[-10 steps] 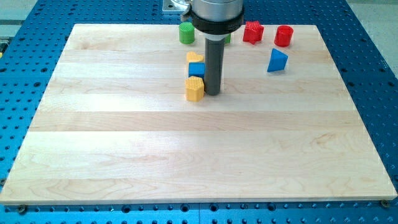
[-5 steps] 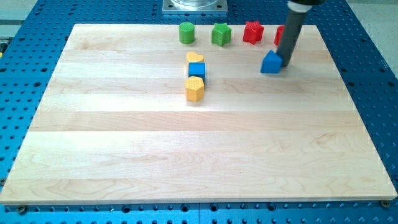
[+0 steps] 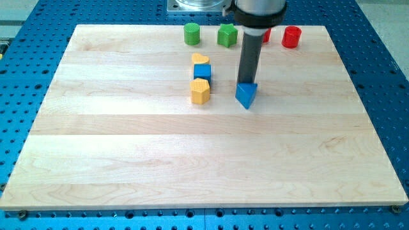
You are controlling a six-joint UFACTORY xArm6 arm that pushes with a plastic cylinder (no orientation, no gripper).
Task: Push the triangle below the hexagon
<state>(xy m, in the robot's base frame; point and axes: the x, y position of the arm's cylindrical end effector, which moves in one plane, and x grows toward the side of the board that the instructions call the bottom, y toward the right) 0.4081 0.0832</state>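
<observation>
The blue triangle (image 3: 246,96) lies on the wooden board, right of the centre column of blocks. My tip (image 3: 246,83) touches the triangle's top edge, just above it in the view. The yellow hexagon (image 3: 200,91) sits to the triangle's left, at about the same height in the view. A blue cube (image 3: 202,71) and a yellow heart (image 3: 200,59) stand in a column just above the hexagon.
Along the view's top edge stand a green cylinder (image 3: 192,33), a green star (image 3: 227,35), a red star (image 3: 264,35) partly hidden by the rod, and a red cylinder (image 3: 291,36). The board (image 3: 128,147) lies on a blue perforated table.
My tip went from beside the hexagon over to the blue triangle at the right, then pushed the triangle down and left toward the hexagon. The other blocks have not moved.
</observation>
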